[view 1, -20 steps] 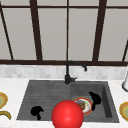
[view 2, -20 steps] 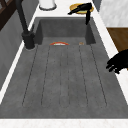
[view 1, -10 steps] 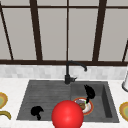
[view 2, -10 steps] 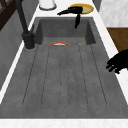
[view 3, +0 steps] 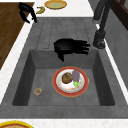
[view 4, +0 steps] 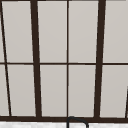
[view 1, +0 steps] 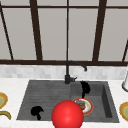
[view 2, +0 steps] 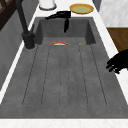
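Right hand [view 3: 71, 47] spread flat, fingers straight toward the black tap [view 3: 101, 30], holding nothing, above the red-rimmed white plate of food [view 3: 70, 81] in the grey sink basin [view 3: 45, 82] | left hand [view 1: 36, 111] hangs loosely curled over the draining board left of the plate | risk, as I judge it: a careless descent could strike the plate and scatter food | no readable writing.

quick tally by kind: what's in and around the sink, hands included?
Hands: 2 (left hand, right hand)
Food plate in basin: 1
Yellow plates on counter: 2
Banana: 1
Red ball: 1
Faucet: 1
Total: 8
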`<state>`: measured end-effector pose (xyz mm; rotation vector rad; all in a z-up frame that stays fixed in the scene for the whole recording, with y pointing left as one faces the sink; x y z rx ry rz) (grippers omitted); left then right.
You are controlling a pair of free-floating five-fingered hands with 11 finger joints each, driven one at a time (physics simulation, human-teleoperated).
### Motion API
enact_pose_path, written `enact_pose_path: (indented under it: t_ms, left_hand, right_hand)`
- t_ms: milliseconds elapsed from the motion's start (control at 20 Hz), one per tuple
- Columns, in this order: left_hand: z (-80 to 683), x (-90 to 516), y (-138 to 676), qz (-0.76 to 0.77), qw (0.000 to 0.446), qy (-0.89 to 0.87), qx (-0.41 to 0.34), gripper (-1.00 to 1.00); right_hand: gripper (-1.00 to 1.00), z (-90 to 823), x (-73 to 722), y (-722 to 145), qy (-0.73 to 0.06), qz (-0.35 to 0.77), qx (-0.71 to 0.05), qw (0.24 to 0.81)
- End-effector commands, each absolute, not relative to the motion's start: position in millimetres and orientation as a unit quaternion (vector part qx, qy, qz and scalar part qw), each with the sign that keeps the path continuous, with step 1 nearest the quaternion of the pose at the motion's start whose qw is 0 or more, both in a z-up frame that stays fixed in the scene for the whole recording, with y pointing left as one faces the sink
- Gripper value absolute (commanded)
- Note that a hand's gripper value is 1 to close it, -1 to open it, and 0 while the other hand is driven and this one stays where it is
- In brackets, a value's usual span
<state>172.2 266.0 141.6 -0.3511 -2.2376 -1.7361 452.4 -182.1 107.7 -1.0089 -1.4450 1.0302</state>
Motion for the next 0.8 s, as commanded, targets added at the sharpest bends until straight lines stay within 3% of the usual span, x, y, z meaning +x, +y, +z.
enact_pose_path:
  t_ms: [0, 300, 750]
  left_hand:
    - [142, 172, 266, -0.602, 0.143, -0.776, -0.122, 0.00]
    - [142, 172, 266, -0.602, 0.143, -0.776, -0.122, 0.00]
    - [142, 172, 266, -0.602, 0.143, -0.776, -0.122, 0.00]
  right_hand:
    - [-1.00, 110, 480, -171, -0.607, 0.424, -0.451, 0.497]
    - [-1.00, 128, 526, -159, -0.601, 0.425, -0.451, 0.506]
    - [-1.00, 144, 560, -122, -0.553, 0.440, -0.420, 0.569]
